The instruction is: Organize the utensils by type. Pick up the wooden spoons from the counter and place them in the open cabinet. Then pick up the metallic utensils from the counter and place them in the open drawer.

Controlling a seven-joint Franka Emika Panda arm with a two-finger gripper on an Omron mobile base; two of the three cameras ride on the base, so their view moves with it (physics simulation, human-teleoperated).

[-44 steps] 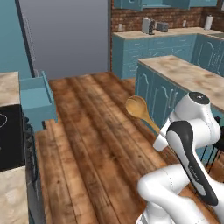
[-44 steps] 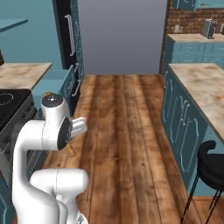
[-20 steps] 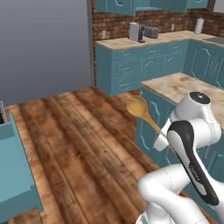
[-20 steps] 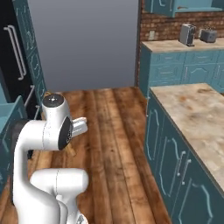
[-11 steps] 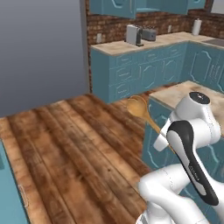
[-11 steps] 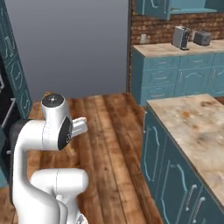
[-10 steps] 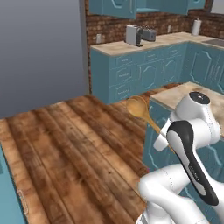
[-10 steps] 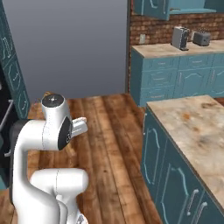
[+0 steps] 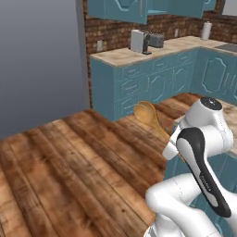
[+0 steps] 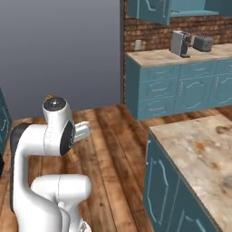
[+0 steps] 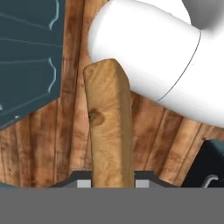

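A wooden spoon [image 9: 148, 115] is gripped by its handle; its round bowl points up and to the left, beside my white arm and above the floor. In the hand view the light wooden handle [image 11: 108, 131] runs up from between the fingertips of my gripper [image 11: 111, 183], which is shut on it. The counter [image 10: 199, 145], beige with rust patches, lies close on the right, and no utensils show on the part in view. A teal wall cabinet [image 10: 188, 13] with a shelf showing hangs at the back right. The drawer and the metallic utensils are out of view.
A back counter [image 9: 139, 54] carries a coffee machine [image 9: 137, 41], a toaster [image 9: 156, 40] and a paper roll [image 9: 206, 30]. The tall grey wall stands at the left. Wooden floor [image 9: 60, 176] stretches ahead to the wall and counters.
The whole picture has swung: the base has turned, so the grey wall slid left and the back counter came nearer and more central. The spoon stays held the same way.
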